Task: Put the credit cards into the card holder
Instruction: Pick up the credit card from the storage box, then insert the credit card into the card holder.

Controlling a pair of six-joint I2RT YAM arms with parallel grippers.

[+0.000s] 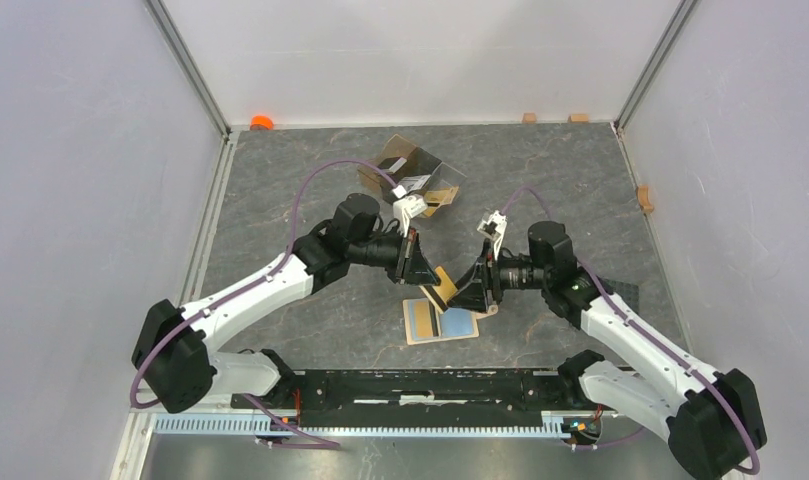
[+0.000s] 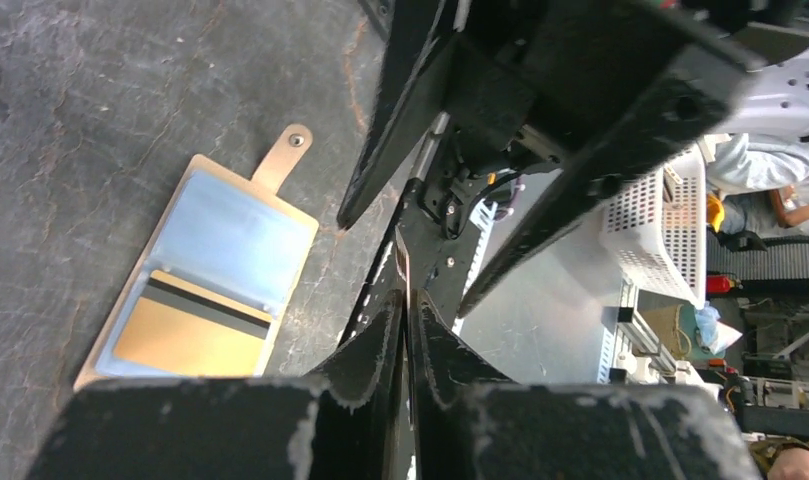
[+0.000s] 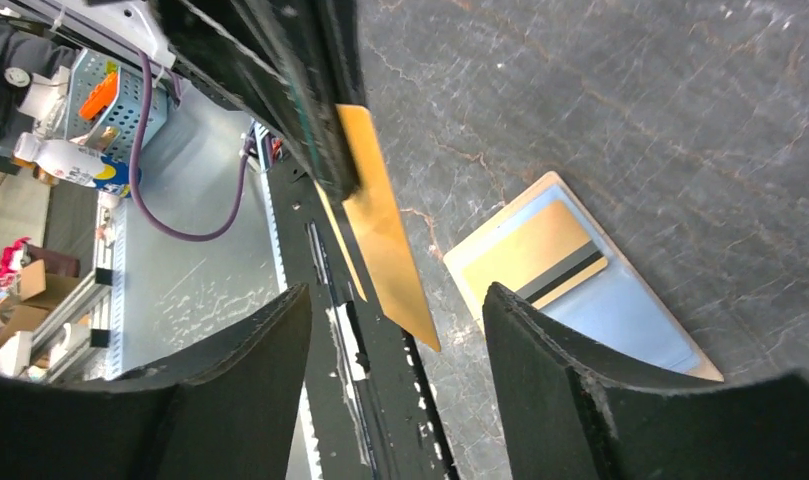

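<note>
Currently the left gripper [image 2: 407,310] pinches a gold card [image 3: 380,230], the right gripper [image 3: 395,300] spread around it. A skewed handover could drop it beside the wallet [image 3: 640,320].

On table [image 1: 280,180]: card holder [image 1: 458,325], card [image 1: 420,318] in pocket; second card [image 1: 442,283] raised behind; box [image 1: 415,170] farther back.

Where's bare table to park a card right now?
Far right, between the divided box and the right wall; also far left of the box. Crowded mid-table: left gripper with gold card and right gripper meet over the card holder.
</note>
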